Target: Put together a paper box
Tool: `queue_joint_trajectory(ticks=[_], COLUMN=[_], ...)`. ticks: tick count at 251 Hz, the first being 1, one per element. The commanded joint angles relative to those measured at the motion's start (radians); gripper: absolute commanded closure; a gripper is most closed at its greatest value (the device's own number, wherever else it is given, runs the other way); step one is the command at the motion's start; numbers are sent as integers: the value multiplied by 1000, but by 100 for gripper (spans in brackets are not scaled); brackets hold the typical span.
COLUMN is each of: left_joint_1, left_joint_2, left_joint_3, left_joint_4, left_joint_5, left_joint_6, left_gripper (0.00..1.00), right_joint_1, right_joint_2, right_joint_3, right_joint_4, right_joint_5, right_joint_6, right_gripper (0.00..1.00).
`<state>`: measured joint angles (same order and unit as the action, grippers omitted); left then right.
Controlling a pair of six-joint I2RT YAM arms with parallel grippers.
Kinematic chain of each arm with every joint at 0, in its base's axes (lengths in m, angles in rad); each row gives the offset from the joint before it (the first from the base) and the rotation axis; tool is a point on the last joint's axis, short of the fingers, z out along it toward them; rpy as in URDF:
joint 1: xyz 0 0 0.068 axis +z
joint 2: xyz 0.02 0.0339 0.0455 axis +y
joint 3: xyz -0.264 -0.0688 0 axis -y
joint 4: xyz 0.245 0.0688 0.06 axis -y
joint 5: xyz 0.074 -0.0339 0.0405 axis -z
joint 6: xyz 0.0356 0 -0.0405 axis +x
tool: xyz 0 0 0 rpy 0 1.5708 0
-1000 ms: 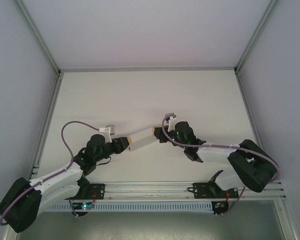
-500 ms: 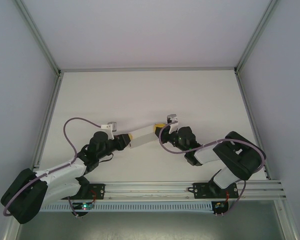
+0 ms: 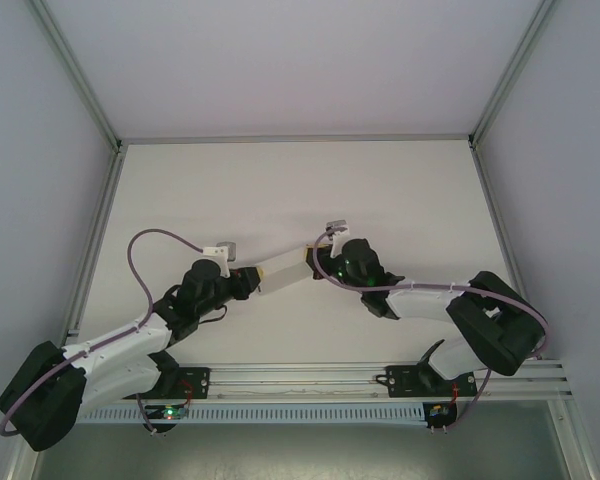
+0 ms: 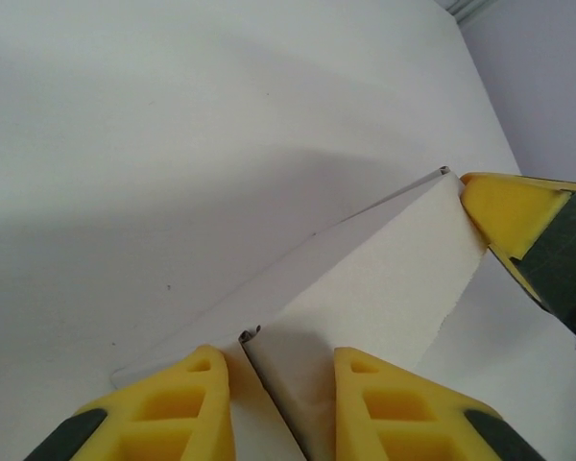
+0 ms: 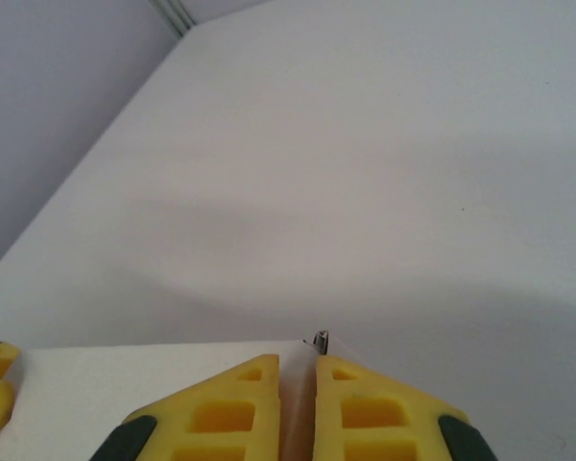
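Note:
The paper box (image 3: 283, 272) is a white, long, low paperboard shape held off the white table (image 3: 300, 190) between my two grippers. My left gripper (image 3: 248, 282) is shut on its left end. In the left wrist view the end wall of the paper box (image 4: 384, 279) sits between the yellow fingers (image 4: 173, 413) of the left gripper (image 4: 283, 403). My right gripper (image 3: 318, 262) is shut on the box's right end. In the right wrist view the right gripper (image 5: 296, 384) pinches a thin wall of the paper box (image 5: 125, 384).
An aluminium rail (image 3: 310, 375) carrying the arm bases runs along the near edge. Pale walls with metal corner posts (image 3: 90, 90) close in the left, right and far sides. Purple cables loop off both wrists.
Both grippers have closed a little tighter on the box. The right arm's elbow swung in and back out, and the box has barely shifted.

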<state>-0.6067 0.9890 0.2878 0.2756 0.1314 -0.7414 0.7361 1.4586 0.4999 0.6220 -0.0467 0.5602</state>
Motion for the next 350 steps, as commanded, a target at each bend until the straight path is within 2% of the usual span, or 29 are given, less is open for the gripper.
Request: queue_joint_trajectory(ticks=[1, 10, 26, 46, 54, 67, 74, 83, 105, 118, 131, 144, 153, 157, 162, 165, 179, 192, 209, 218, 227, 249, 282, 320, 333, 350], left_joint_1=[-13, -14, -14, -14, -14, -15, -15, -14, -14, -15, -14, -15, -15, -14, -14, -15, -12, -12, -13, -13, -13, -13, -13, -12, -13, -13], left_joint_2=[45, 52, 53, 44, 37, 22, 12, 0, -29, -47, -68, -91, -108, -115, -125, -128, -150, -166, -185, -195, -203, -223, -261, -300, -310, -318], left_joint_3=[46, 63, 86, 115, 126, 148, 159, 176, 222, 254, 289, 324, 347, 360, 373, 380, 406, 415, 414, 411, 410, 409, 394, 377, 372, 366], left_joint_4=[-196, -202, -214, -254, -271, -305, -323, -349, -397, -435, -478, -526, -574, -596, -627, -645, -722, -770, -804, -815, -827, -859, -889, -920, -924, -929], left_joint_5=[21, 27, 25, 12, 5, -15, -23, -42, -74, -84, -105, -132, -168, -190, -220, -239, -330, -390, -436, -446, -451, -475, -511, -542, -547, -551], left_joint_6=[66, 68, 67, 74, 77, 81, 84, 83, 99, 118, 124, 133, 136, 134, 133, 133, 126, 123, 116, 116, 115, 109, 100, 88, 88, 88], left_gripper=[69, 60, 59, 51, 44, 35, 31, 18, 13, 0, 0, 0, 0, 0, 0, 0, 0, 0, 0, 0, 0, 0, 0, 0, 0, 0], right_joint_1=[58, 60, 58, 59, 59, 53, 46, 35, 10, 4, 0, -5, -9, -9, -10, -11, -11, -9, 7, 31, 67, 121, 137, 151, 156, 164], right_joint_2=[56, 43, 10, -39, -57, -80, -86, -90, -95, -105, -121, -144, -160, -166, -170, -173, -175, -162, -131, -111, -86, 0, 175, 348, 379, 395], right_joint_3=[39, 54, 75, 103, 111, 126, 135, 152, 217, 257, 295, 328, 345, 352, 359, 364, 382, 425, 478, 497, 519, 588, 746, 865, 886, 893], right_joint_4=[-433, -441, -468, -527, -539, -550, -551, -563, -601, -621, -633, -645, -642, -638, -634, -633, -659, -774, -948, -1006, -1035, -1106, -1245, -1266, -1273, -1281], right_joint_5=[-54, -27, 11, 79, 90, 86, 77, 64, 25, 13, -1, -17, -50, -68, -99, -121, -277, -418, -511, -481, -396, -265, -174, -22, 0, 16], right_joint_6=[47, 65, 75, 73, 80, 80, 76, 66, 30, 7, -35, -84, -155, -197, -257, -301, -552, -784, -1098, -1240, -1344, -1500, -1563, -1536, -1528, -1523], right_gripper=[92, 91, 88, 82, 78, 64, 63, 62, 57, 55, 50, 40, 30, 23, 5, 2, 2, 2, 2, 2, 2, 2, 2, 2, 4, 13])
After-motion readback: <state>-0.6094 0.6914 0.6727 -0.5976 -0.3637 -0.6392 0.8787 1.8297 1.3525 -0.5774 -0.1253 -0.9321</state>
